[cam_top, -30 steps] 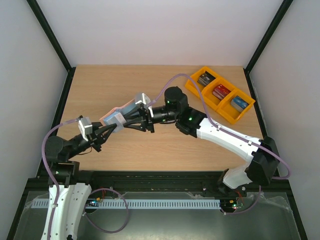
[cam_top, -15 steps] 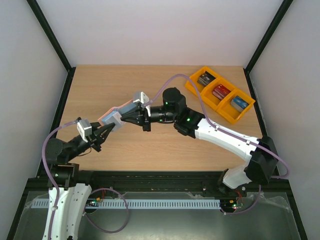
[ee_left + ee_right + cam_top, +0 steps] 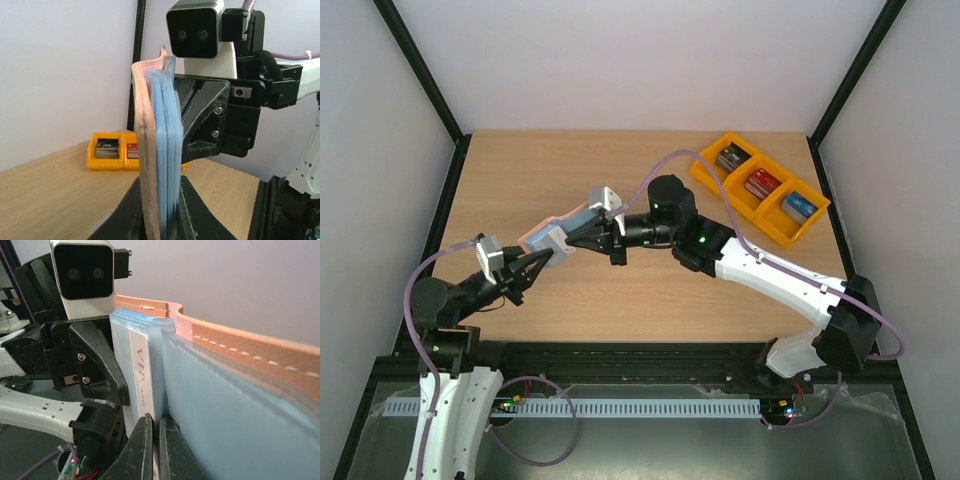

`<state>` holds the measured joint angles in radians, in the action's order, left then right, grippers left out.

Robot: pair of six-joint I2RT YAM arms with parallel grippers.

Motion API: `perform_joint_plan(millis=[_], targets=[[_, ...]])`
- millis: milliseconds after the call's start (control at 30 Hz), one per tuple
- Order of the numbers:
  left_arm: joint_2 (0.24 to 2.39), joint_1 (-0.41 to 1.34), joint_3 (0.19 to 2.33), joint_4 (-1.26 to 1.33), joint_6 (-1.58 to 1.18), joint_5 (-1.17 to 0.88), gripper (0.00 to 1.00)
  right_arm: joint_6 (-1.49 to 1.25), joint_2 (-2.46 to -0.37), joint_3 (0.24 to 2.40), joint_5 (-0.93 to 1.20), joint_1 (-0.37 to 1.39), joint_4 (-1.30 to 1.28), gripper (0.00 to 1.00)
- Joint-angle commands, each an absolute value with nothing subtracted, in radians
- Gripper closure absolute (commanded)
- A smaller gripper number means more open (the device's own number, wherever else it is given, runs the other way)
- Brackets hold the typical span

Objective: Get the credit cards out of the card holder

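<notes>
Tan holder (image 3: 552, 236) aloft, clear of tabletop (image 3: 520, 170).
Its stitched edge sits clamped in left gripper (image 3: 160, 220); right gripper (image 3: 154, 440) pinches smooth white card (image 3: 142, 375) edge.

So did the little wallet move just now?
No, not that I can see. The card holder is up off the table in the same spot as before, the same way left of the orange bins.
</notes>
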<state>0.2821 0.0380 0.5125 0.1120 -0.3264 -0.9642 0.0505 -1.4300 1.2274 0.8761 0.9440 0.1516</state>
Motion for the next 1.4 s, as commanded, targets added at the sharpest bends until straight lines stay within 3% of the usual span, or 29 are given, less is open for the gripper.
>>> perform_joint_plan(millis=[0,167,267,400,567,667,733,833,1367], targets=[[0.296,0.058,0.482,0.098,-0.383,-1.063,0.90,0.041,-1.384,1.220,0.972,0.952,0.239,0.98],[0.295,0.058,0.481,0.098,-0.387,-1.061,0.89,0.027,-1.375,1.209,0.987,0.927,0.242,0.98],[0.296,0.058,0.481,0.100,-0.383,-1.060,0.97,0.027,-1.386,1.214,1.011,0.926,0.232,0.98],[0.293,0.058,0.481,0.087,-0.346,-1.058,0.98,0.019,-1.428,1.246,1.058,0.937,0.191,0.98],[0.295,0.058,0.478,0.089,-0.331,-1.034,0.98,0.111,-1.483,1.324,1.012,1.001,0.059,0.81],[0.297,0.058,0.476,0.097,-0.332,-1.025,0.98,0.087,-1.492,1.320,1.001,1.020,0.116,0.79],[0.297,0.058,0.473,0.103,-0.341,-1.026,0.98,0.076,-1.498,1.319,0.977,1.029,0.144,0.83],[0.295,0.059,0.468,0.102,-0.344,-1.023,0.98,0.071,-1.508,1.337,0.958,1.032,0.136,0.98],[0.280,0.060,0.448,0.143,-0.460,-1.037,0.87,-0.009,-1.407,1.249,0.908,0.912,0.188,0.98]])
